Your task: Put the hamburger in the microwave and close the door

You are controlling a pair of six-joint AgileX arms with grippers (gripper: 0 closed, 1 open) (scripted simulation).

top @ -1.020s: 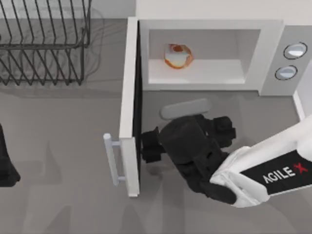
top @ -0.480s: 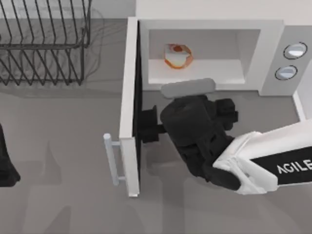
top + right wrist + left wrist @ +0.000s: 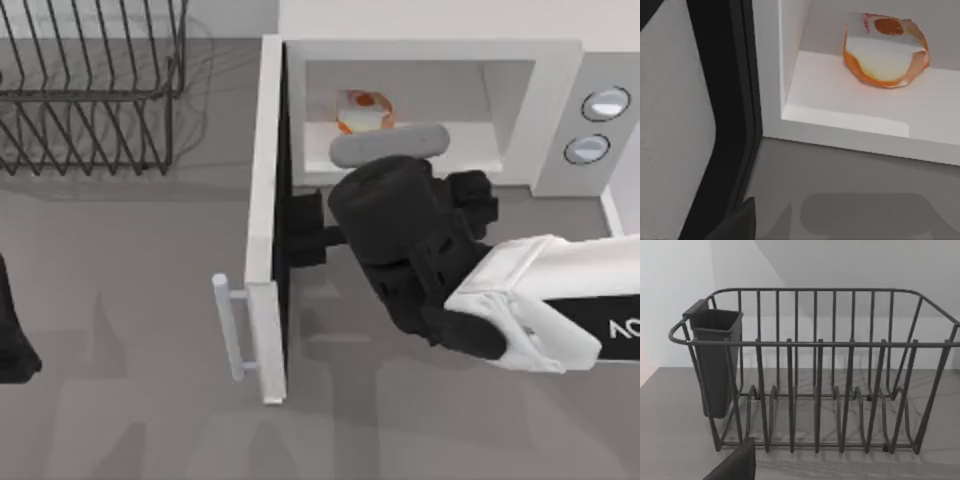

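Hamburger (image 3: 364, 110) resting on the floor of the microwave (image 3: 430, 52) cavity, toward its left side; the right wrist view shows it (image 3: 885, 49) sitting well inside the front lip, free of any grip. The placing step therefore appears done, and closing remains.

Door (image 3: 267, 215) standing fully open, swung out toward the viewer from the cavity's left edge, its long face roughly square to the microwave front. Dark inner face turned rightward; bar handle (image 3: 231, 328) on the outer, left face near the free end.

Right gripper (image 3: 300, 242) lying in front of the cavity on the inner side of the door, its dark fingers pointing down and toward the microwave, its left side against or just beside the dark face at about mid-length. Whether they are spread or closed cannot be told; nothing is visibly held.

Governing relation: the door lies immediately left of the right fingers, whereas closing requires the free end to swing rightward toward the cavity. A push from the outer face or a pull on the handle would seem to be needed; from the present inner side the arm itself sits in the sweep path.

Left arm (image 3: 14, 335) parked at the worktop's (image 3: 120, 250) left edge, facing the wire rack (image 3: 815, 375); nearer the handle side, though well apart from it.
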